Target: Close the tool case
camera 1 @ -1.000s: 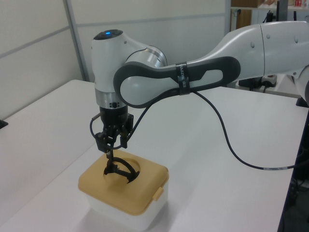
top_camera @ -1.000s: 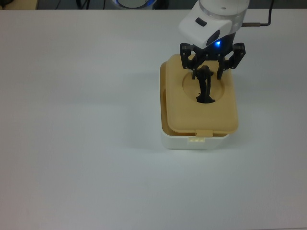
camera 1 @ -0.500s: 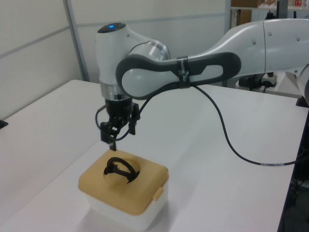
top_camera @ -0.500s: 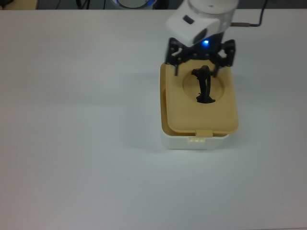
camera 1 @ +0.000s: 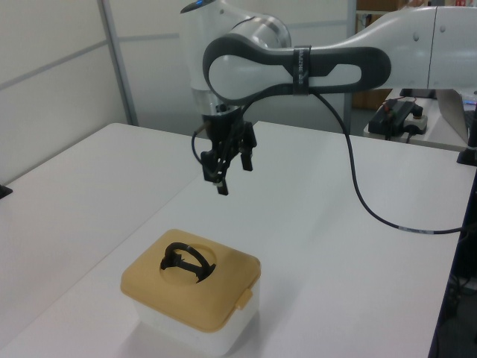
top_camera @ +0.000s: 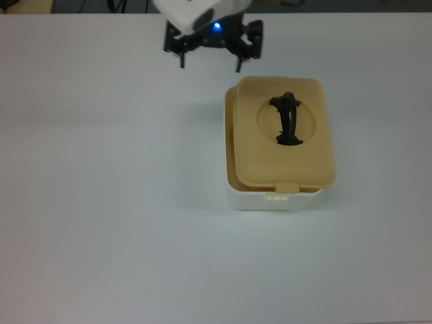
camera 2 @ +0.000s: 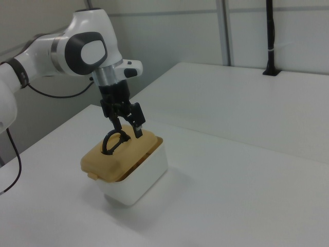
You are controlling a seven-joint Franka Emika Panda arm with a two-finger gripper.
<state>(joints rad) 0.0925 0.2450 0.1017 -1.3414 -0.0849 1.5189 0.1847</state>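
The table (top_camera: 101, 202) is white and bare but for the case (top_camera: 278, 196), which sits right of centre in the top view and at the near left in the left view. Its tan lid (top_camera: 282, 138) lies on the white tub but not square to it: in the top view the lid sits skewed, with a strip of the tub's rim showing along the top view's left, and the front tab (top_camera: 287, 187) rests just above the tub's latch (top_camera: 277, 198). The black handle (top_camera: 286, 120) stands upright in the round recess.

I judge the placing step done and the seating not: the lid looks laid on, not pressed home. The next move draws the gripper farther away from the case, leaving the lid as it is.

The gripper (top_camera: 210, 55) hangs over bare table, far and left of the case in the top view, fingers spread wide and holding nothing. A second ago it stood right at the handle; since then it has risen and drawn away, while lid and handle have kept their place.
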